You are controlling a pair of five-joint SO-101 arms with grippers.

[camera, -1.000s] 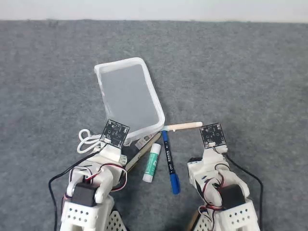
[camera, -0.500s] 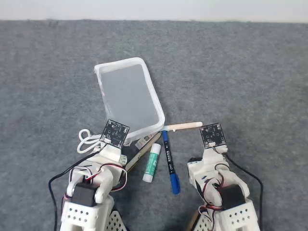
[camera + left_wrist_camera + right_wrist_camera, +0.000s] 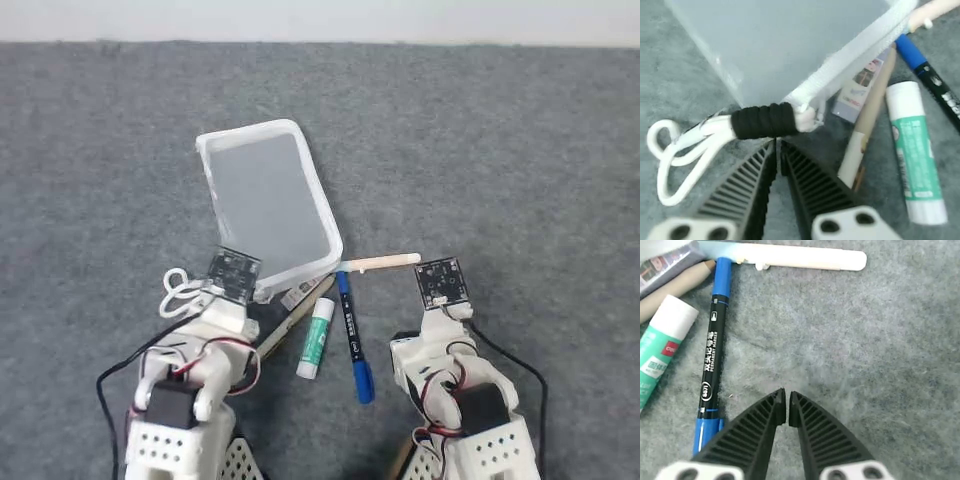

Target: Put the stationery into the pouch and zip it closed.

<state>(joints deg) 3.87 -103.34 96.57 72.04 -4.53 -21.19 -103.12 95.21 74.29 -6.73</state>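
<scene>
High view: the translucent white zip pouch [image 3: 270,205] lies on the grey felt worktop [image 3: 520,150]. The green-and-white glue stick [image 3: 315,338] and blue marker pen [image 3: 352,335] lie outside it, at its 5 o'clock. The left arm has nudged toward 10 o'clock.

Left wrist view: the left hand [image 3: 778,145], pinched together and empty, nears the black-wrapped white pull cord [image 3: 765,121], probably readying a grip.

Right wrist view: the right hand [image 3: 786,392] is pinched together and empty beside the marker.

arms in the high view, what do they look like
The left arm and right arm are white plastic with black motor blocks, thin red, white and black wires at the joints and a black cable trailing off each. Each wrist carries a small black square circuit board. The left tool and right tool have black ribbed tapering fingers on white mounts with round holes.
</scene>
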